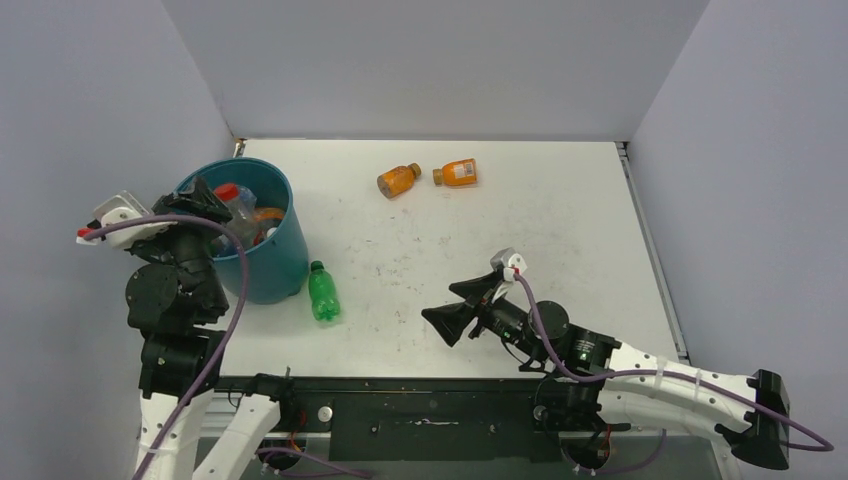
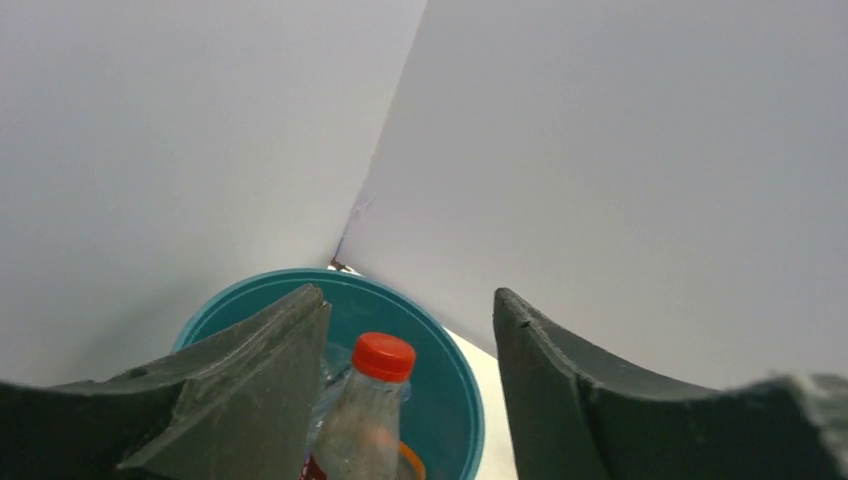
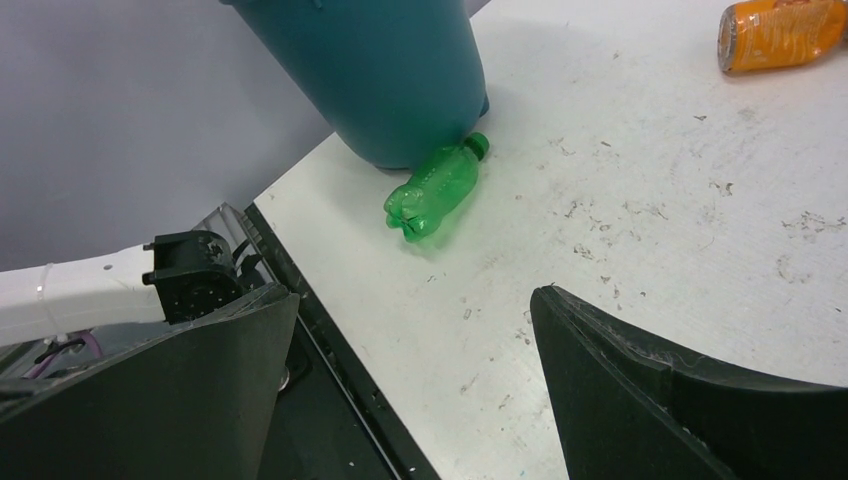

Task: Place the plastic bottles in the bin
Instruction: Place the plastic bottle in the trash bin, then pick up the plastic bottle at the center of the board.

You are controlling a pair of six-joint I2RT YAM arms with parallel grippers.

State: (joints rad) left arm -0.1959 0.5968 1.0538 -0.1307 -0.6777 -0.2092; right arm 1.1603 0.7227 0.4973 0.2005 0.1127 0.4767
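The teal bin [image 1: 262, 262] stands at the table's left and holds several bottles. My left gripper [image 1: 203, 196] hovers open over its near rim. In the left wrist view the open left gripper [image 2: 408, 300] looks down into the bin [image 2: 455, 395]. A clear red-capped bottle [image 2: 372, 410] stands inside, close to the left finger, and is not gripped. A green bottle [image 1: 322, 291] lies beside the bin's base. Two orange bottles [image 1: 398, 180] [image 1: 458, 173] lie at the far middle. My right gripper [image 1: 445, 303] is open and empty, well above the table and pointing at the green bottle [image 3: 435, 190].
The right wrist view shows the bin's outer wall [image 3: 380, 70], one orange bottle [image 3: 780, 35] at the top right, and the table's black near edge [image 3: 330, 340] with the left arm's base. Grey walls enclose the table on three sides.
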